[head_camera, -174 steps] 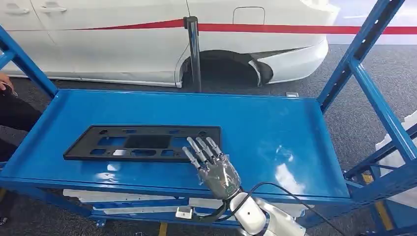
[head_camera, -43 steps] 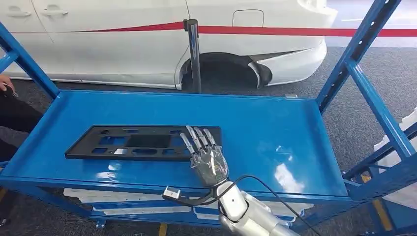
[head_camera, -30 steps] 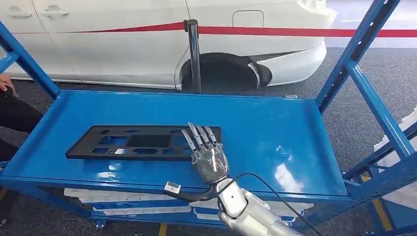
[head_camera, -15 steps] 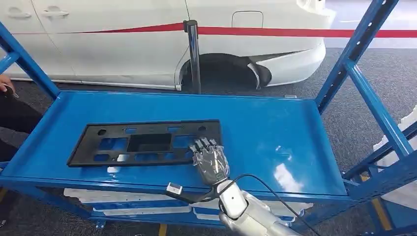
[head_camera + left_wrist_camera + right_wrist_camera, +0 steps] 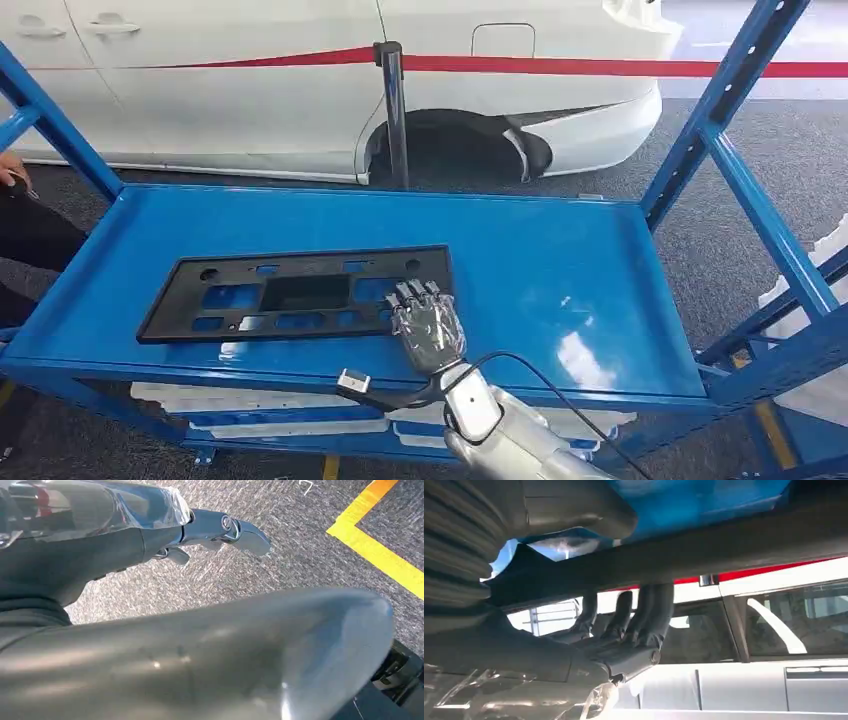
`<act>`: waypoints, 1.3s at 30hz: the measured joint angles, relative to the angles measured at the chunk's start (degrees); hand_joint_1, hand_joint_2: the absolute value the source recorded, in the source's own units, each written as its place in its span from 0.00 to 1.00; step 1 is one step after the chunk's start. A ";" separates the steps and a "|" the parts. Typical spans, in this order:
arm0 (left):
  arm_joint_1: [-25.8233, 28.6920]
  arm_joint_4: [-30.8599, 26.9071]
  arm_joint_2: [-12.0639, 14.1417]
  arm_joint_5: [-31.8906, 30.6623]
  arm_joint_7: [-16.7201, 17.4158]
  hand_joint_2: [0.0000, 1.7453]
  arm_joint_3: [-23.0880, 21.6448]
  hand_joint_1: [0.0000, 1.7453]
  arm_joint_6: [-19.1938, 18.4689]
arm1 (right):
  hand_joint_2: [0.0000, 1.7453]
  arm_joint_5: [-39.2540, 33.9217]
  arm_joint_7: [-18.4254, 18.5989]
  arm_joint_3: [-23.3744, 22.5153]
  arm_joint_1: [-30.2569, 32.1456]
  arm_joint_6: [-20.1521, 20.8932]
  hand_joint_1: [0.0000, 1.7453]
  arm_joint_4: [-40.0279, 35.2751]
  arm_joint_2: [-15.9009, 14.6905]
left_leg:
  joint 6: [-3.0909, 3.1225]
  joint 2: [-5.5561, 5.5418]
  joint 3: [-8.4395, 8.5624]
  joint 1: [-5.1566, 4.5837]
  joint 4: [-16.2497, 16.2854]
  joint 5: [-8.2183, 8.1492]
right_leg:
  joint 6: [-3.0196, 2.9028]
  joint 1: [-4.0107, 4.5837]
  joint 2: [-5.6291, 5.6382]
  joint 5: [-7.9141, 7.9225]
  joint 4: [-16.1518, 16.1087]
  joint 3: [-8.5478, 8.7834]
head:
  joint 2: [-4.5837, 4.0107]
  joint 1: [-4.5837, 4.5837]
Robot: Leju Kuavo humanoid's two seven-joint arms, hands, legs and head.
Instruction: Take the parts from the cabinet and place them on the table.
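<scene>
Blue shelf (image 5: 560,250), white car behind | right hand (image 5: 426,322) fingers curled over black panel (image 5: 300,292) edge, gripping | left hand (image 5: 220,527) hanging, grip unclear | panel not yet lifted off; carry, placement remain

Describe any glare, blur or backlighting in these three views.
Head view: sharp, white glare patches on the blue shelf. Left wrist view: a blurred grey shape close to the lens. Right wrist view: the black panel and right hand are dark silhouettes against the bright white car.
</scene>
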 joint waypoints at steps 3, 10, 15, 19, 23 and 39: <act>-0.02 0.00 0.00 0.15 -0.13 0.00 0.00 0.00 0.00 | 1.00 -0.26 -0.20 -0.02 -0.01 -0.13 0.85 0.17 0.02 | -0.07 0.00 0.00 0.03 0.00 0.05 | -0.07 0.03 0.00 0.05 0.00 0.00 | 0.00 0.00; -0.01 0.00 0.00 0.35 -0.15 0.00 0.00 0.00 0.09 | 1.00 -1.66 -0.83 -0.20 -0.70 -0.50 0.95 0.33 0.33 | -0.08 -0.01 0.00 0.03 0.00 0.07 | -0.09 0.03 0.00 0.07 0.00 0.02 | 0.00 0.00; 0.01 0.00 0.00 0.33 -0.15 0.00 0.00 0.00 0.09 | 1.00 -1.92 -1.05 -0.35 -0.89 -0.50 1.00 0.17 0.46 | -0.08 -0.01 -0.01 0.03 0.00 0.07 | -0.09 0.03 0.00 0.07 0.00 0.01 | 0.00 0.00; 0.03 0.00 0.00 0.39 -0.15 0.00 0.00 0.00 0.17 | 1.00 -2.41 -1.36 -0.50 -0.97 -0.61 1.00 -0.33 0.46 | -0.08 -0.02 -0.01 0.03 0.00 0.07 | -0.09 0.03 -0.01 0.07 0.00 0.02 | 0.00 0.00; 0.13 0.00 0.00 1.03 -0.17 0.00 0.00 0.00 0.28 | 1.00 -3.30 -1.38 -0.66 -0.91 -0.50 1.00 -2.71 0.44 | -0.08 -0.02 -0.02 0.03 0.00 0.07 | -0.09 0.03 -0.01 0.07 0.01 0.00 | 0.00 0.00; 1.98 0.00 0.17 4.09 -1.31 0.00 0.02 0.00 2.14 | 1.00 -26.83 -3.45 -7.45 2.43 -0.66 1.00 -34.98 -6.18 | -0.08 -0.03 -0.58 0.03 0.04 0.11 | -0.09 0.03 -0.03 0.16 0.02 -0.62 | 0.00 0.02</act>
